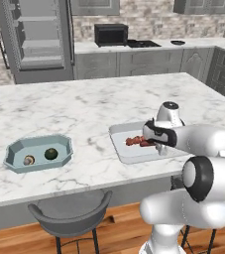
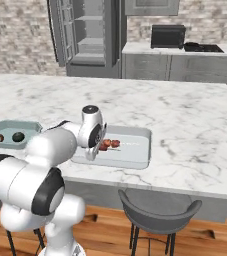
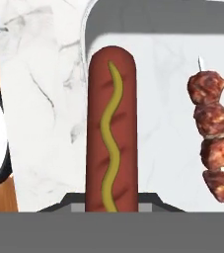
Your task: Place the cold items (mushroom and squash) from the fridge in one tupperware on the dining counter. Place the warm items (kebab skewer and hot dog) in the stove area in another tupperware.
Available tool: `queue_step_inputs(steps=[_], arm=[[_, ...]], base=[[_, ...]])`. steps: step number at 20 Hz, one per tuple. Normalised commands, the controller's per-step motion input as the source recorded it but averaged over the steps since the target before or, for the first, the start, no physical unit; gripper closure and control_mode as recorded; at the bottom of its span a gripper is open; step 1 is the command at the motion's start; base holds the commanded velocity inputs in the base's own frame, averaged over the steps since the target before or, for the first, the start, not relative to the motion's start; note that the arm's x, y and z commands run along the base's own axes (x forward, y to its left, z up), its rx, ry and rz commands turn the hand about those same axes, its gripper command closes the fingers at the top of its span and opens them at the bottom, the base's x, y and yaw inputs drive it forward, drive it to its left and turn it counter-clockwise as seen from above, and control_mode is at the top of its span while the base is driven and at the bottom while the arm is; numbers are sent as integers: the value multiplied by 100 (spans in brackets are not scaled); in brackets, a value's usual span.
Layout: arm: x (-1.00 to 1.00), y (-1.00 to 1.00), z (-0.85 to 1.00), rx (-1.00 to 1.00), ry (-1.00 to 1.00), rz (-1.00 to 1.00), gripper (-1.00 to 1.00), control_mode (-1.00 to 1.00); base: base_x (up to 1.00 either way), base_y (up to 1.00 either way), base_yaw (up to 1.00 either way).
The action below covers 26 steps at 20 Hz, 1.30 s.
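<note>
Plainly, fingers [image 3: 111, 205] pinch unlabelled hot dog [image 3: 110, 128] beside kebab skewer [image 3: 213, 136].

You see the hot dog [image 3: 110, 128] between the jaws, over the tupperware [image 3: 158, 29]; the kebab skewer [image 3: 214, 136] lies just beside it.

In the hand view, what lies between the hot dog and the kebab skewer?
Nothing: in the hand view, a bare strip of the white tupperware floor separates the hot dog, held in the shut gripper, from the kebab skewer.
</note>
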Motion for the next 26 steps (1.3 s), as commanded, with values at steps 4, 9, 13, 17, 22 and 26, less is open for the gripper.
queue_step_inputs(steps=[4,9,13,17,22,26], arm=[[39,-5,-27,0,5,4,100,-100],[33,-2,-24,0,2,4,100,-100],[24,0,-17,0,0,3,100,-100],[20,0,-22,0,0,3,100,-100],[19,0,-25,0,0,2,100,-100],[20,0,-26,0,0,3,100,-100]], base=[[0,0,0],[0,0,0],[0,0,0],[0,0,0],[0,0,0],[0,0,0]])
